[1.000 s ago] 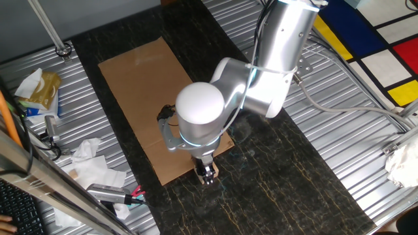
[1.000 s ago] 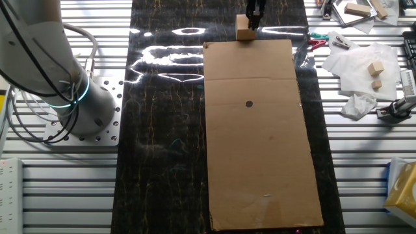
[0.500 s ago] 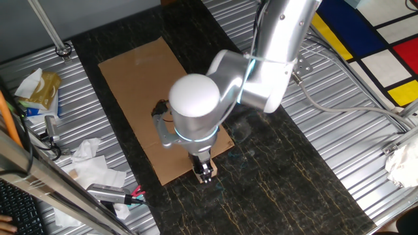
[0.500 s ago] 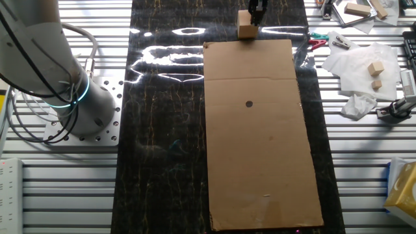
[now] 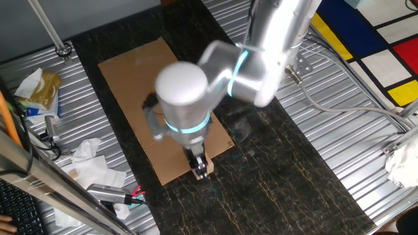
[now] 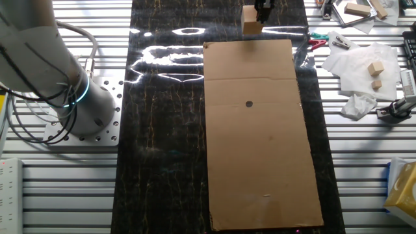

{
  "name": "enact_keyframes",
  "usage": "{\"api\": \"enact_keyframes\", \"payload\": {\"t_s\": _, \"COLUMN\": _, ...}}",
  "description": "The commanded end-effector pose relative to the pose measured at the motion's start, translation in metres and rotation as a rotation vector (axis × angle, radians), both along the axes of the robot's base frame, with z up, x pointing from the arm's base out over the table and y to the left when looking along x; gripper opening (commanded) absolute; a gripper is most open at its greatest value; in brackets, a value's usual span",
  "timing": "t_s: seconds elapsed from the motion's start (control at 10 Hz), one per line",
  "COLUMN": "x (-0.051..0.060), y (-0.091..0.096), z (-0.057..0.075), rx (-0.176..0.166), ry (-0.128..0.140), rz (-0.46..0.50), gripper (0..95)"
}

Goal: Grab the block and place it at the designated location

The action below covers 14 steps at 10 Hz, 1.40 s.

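Observation:
The block (image 6: pixel 251 19), a small pale tan wooden cube, is at the far end of the table just beyond the short edge of the brown cardboard sheet (image 6: pixel 260 162). It looks lifted slightly off the dark tabletop. My gripper (image 6: pixel 262 9) is shut on it, mostly cut off by the frame's top edge. In one fixed view the gripper (image 5: pixel 200 166) points down with the block (image 5: pixel 202 169) between its fingers, at the cardboard's near short edge. The designated location, a black dot (image 6: pixel 249 103), is on the cardboard; the arm hides it in that view.
White paper scraps (image 6: pixel 357 68) with small spare cubes and tools lie on the metal slats to one side. A red plastic clip lies near the cardboard's corner. The robot base (image 6: pixel 71 97) stands at the other side. More clutter (image 5: pixel 91 166) lies near the monitor edge.
The gripper and the block have risen and shifted slightly away from the cardboard's edge. The arm's elbow has swung left over the cardboard.

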State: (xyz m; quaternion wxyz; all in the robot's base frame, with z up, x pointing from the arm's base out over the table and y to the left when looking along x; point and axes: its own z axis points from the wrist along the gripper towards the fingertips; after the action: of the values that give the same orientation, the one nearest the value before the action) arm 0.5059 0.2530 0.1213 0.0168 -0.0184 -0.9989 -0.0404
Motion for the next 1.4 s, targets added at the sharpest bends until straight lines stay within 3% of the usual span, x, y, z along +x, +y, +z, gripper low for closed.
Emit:
{"api": "enact_keyframes", "payload": {"t_s": 0.1, "x": -0.003, "y": -0.009, "z": 0.005, "rx": -0.003, "ry": 0.0, "rz": -0.001, "gripper": 0.0}}
{"api": "enact_keyframes", "payload": {"t_s": 0.8, "x": -0.005, "y": -0.045, "z": 0.018, "rx": 0.005, "ry": -0.006, "rz": 0.013, "gripper": 0.0}}
{"api": "enact_keyframes", "payload": {"t_s": 1.4, "x": -0.001, "y": -0.059, "z": 0.018, "rx": 0.001, "ry": -0.011, "rz": 0.01, "gripper": 0.0}}
